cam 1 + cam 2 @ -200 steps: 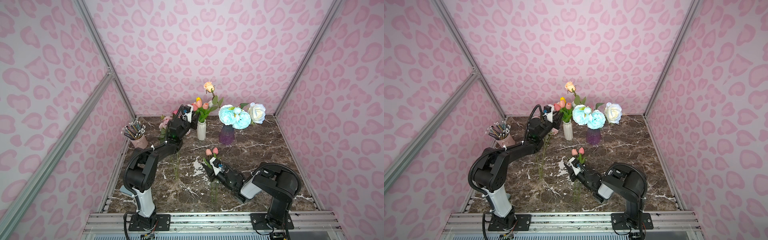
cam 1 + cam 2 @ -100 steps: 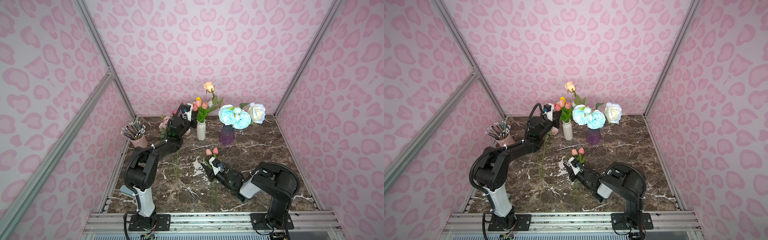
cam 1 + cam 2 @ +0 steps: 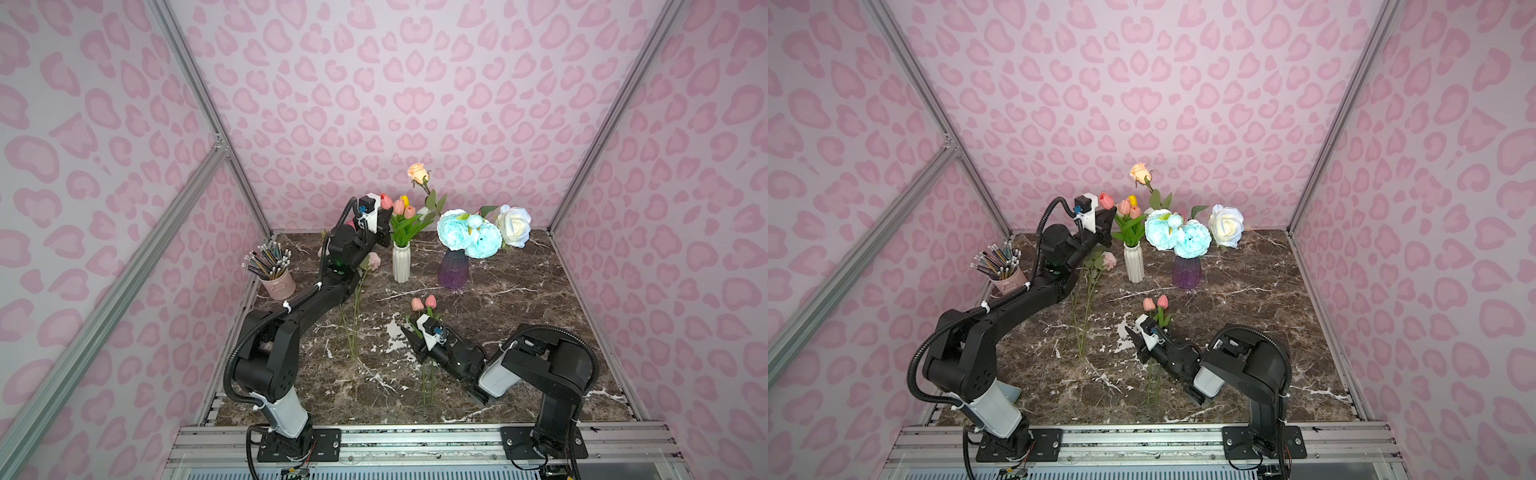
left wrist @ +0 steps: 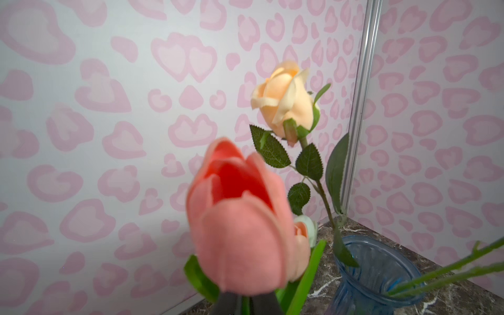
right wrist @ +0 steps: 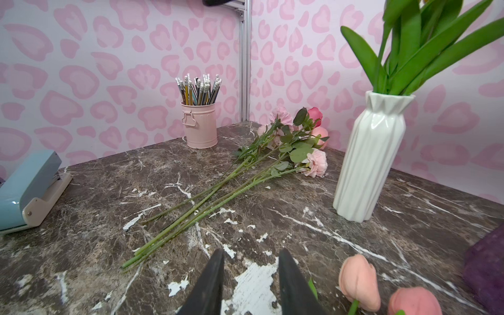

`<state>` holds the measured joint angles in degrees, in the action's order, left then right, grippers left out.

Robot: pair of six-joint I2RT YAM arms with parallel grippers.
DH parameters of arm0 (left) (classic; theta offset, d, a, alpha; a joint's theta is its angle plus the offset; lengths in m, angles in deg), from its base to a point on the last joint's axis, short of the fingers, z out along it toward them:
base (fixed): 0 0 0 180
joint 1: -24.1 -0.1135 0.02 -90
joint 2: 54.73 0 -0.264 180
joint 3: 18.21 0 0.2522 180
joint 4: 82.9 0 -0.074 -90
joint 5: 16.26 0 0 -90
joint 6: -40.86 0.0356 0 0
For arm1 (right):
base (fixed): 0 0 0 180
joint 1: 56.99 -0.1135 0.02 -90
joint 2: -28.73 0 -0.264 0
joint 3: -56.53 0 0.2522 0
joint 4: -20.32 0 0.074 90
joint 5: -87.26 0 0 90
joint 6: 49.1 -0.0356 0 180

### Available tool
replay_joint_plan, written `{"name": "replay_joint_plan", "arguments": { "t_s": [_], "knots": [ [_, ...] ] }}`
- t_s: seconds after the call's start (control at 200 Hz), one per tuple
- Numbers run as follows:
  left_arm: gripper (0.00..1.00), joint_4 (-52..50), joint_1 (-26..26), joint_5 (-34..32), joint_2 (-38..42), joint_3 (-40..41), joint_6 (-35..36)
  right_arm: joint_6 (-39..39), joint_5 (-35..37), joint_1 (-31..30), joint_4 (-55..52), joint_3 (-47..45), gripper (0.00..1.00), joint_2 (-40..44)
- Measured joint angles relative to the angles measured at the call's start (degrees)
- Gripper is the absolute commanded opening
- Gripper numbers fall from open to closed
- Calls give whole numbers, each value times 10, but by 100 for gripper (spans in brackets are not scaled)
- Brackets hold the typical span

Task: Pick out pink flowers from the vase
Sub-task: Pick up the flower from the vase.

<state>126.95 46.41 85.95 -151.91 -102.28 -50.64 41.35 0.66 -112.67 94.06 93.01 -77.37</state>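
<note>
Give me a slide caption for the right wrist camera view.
Open right gripper over marble table, two salmon-pink tulips beside it, pink flowers lying near the white vase.

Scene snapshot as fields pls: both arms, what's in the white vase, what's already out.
left gripper: jaws shut on the stem of a salmon-pink tulip at the white vase's bunch
right gripper: jaws open, empty, low near the table
white vase: upright; pink tulips, one yellow tulip, green leaves
out on table: two salmon tulips beside the right gripper; pile of pink roses and peonies lying between white vase and pencil cup
purple vase: blue peonies, white rose
</note>
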Motion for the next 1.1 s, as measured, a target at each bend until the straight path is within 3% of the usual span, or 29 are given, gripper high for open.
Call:
{"name": "replay_joint_plan", "arguments": {
  "t_s": [0.385, 0.73, 0.94, 1.1],
  "knots": [
    [9, -81, 0, 1, 98, -14, 15, 6, 2, -7, -3, 7, 35, -1],
    [7, -152, 0, -3, 243, 2, 10, 39, 22, -31, -2, -14, 35, 34],
    [6, -178, 6, 2, 353, 38, -25, 61, 56, -66, -30, -35, 36, 148],
    [6, -186, 42, 2, 412, 127, -90, 45, 54, -84, -186, 10, 37, 299]
  ]
}}
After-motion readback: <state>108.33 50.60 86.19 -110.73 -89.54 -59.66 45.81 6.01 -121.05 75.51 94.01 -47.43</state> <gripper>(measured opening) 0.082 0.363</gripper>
